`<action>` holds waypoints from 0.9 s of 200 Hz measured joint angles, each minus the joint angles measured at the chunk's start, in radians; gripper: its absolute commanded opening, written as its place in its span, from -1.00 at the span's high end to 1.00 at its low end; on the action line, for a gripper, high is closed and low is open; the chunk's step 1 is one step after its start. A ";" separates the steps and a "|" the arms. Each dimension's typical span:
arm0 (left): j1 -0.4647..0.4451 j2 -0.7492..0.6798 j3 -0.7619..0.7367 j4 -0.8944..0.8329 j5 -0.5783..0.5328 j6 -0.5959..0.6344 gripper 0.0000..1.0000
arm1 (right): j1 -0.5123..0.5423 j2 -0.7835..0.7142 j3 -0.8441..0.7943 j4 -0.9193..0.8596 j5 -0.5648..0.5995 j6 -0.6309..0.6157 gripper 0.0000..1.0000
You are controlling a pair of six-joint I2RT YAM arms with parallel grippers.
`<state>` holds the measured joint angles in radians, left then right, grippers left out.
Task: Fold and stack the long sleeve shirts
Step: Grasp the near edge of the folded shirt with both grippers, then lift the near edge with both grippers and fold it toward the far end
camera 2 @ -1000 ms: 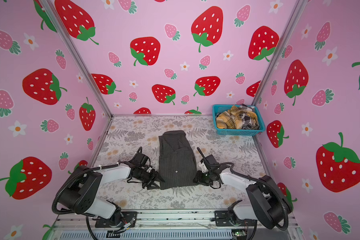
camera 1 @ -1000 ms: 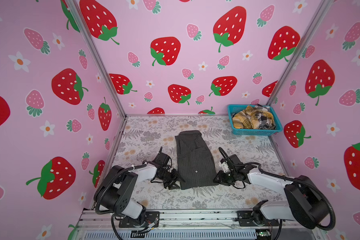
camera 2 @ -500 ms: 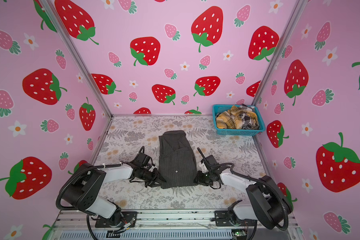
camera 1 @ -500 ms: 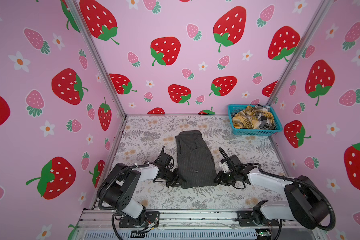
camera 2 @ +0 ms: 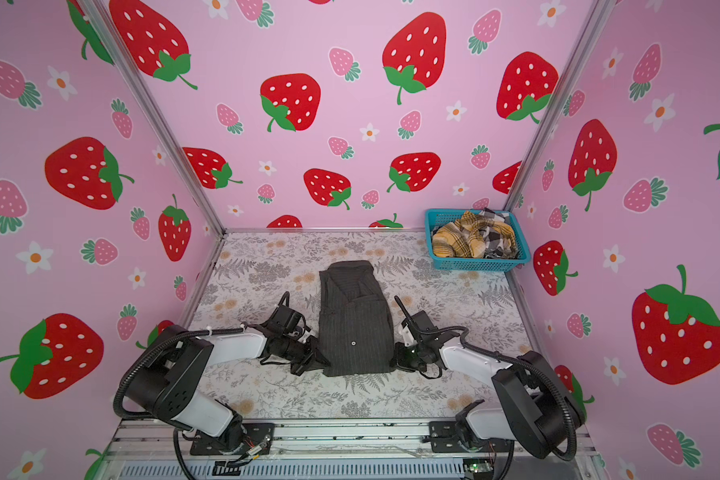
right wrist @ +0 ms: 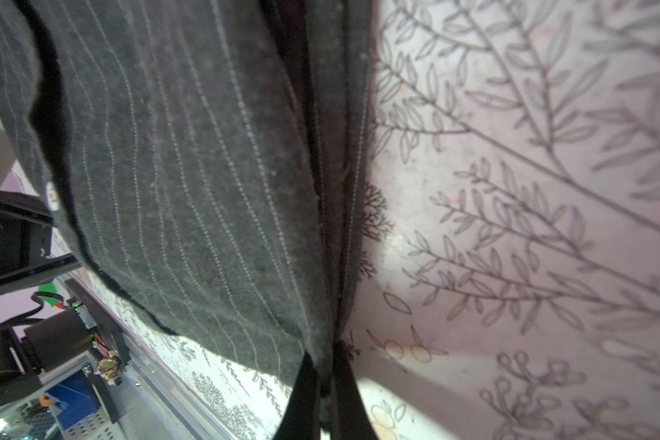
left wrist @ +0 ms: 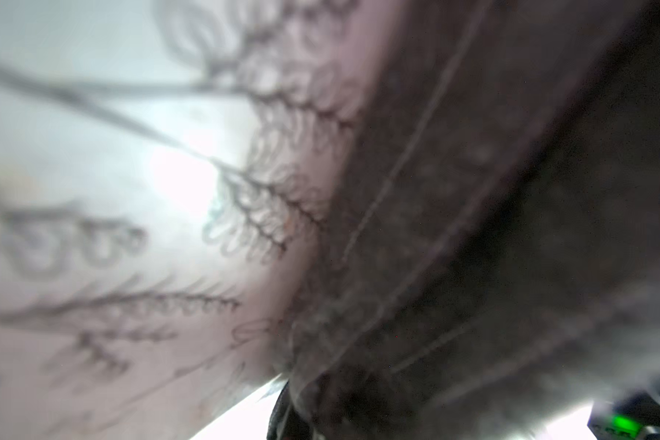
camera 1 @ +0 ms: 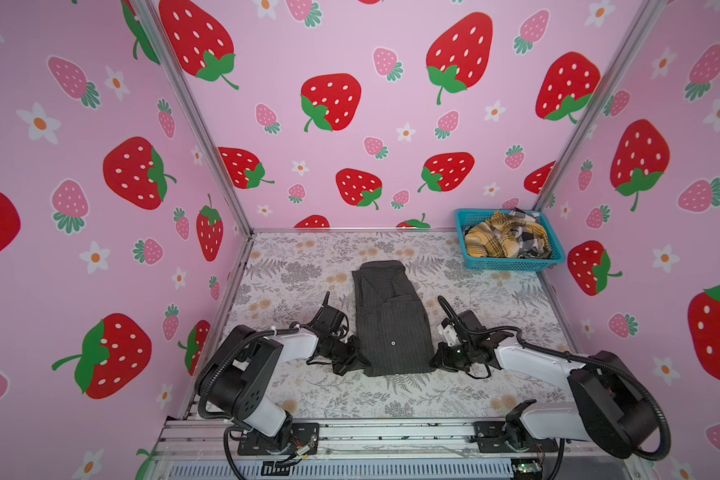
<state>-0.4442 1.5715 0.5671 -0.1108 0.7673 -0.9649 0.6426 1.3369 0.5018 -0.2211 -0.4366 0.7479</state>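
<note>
Our left gripper (camera 1: 362, 365) is closed tight on the near left corner of the dark pinstriped shirt (camera 1: 391, 324). In both top views its tips sit right at that corner, low against the table (camera 1: 308, 395). The left wrist view is badly blurred, and we can only make out dark cloth (left wrist: 473, 228) running down toward the fingers.

Our right gripper (camera 1: 433, 362) is likewise closed, pinching the near right corner of the same shirt. In the right wrist view its two black fingers (right wrist: 305, 400) are pressed together with the folded edge of the cloth (right wrist: 206, 190) caught between them.

The shirt lies flat in the middle of the table. It is folded into a long narrow strip running from the front edge toward the back edge, with one small pale button (camera 1: 393, 343) showing near its front end.

The table is covered in a pale sheet printed with grey ferns and small orange flowers. At its back right corner stands a blue basket (camera 1: 512, 264) holding a crumpled yellow plaid shirt (camera 1: 491, 243) and a black-and-white checked shirt (camera 1: 531, 232).

Pink walls (camera 1: 350, 50) printed with strawberries and white flowers close in the table on three sides.
</note>
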 measured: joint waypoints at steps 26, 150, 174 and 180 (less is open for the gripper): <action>0.000 -0.008 -0.001 -0.007 -0.002 -0.006 1.00 | 0.006 -0.011 0.000 -0.006 0.002 0.000 1.00; -0.001 -0.336 -0.164 -0.119 0.013 -0.172 1.00 | 0.154 -0.307 0.011 -0.172 0.030 0.106 1.00; -0.004 -0.441 -0.182 -0.145 0.018 -0.226 1.00 | 0.163 -0.345 0.058 -0.222 0.044 0.130 1.00; -0.004 -0.473 -0.182 -0.150 0.018 -0.243 1.00 | 0.163 -0.350 0.076 -0.232 0.048 0.134 1.00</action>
<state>-0.4480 1.0988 0.3847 -0.2604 0.7849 -1.2079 0.8051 0.9871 0.5781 -0.4530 -0.3889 0.8822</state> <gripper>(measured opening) 0.060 0.055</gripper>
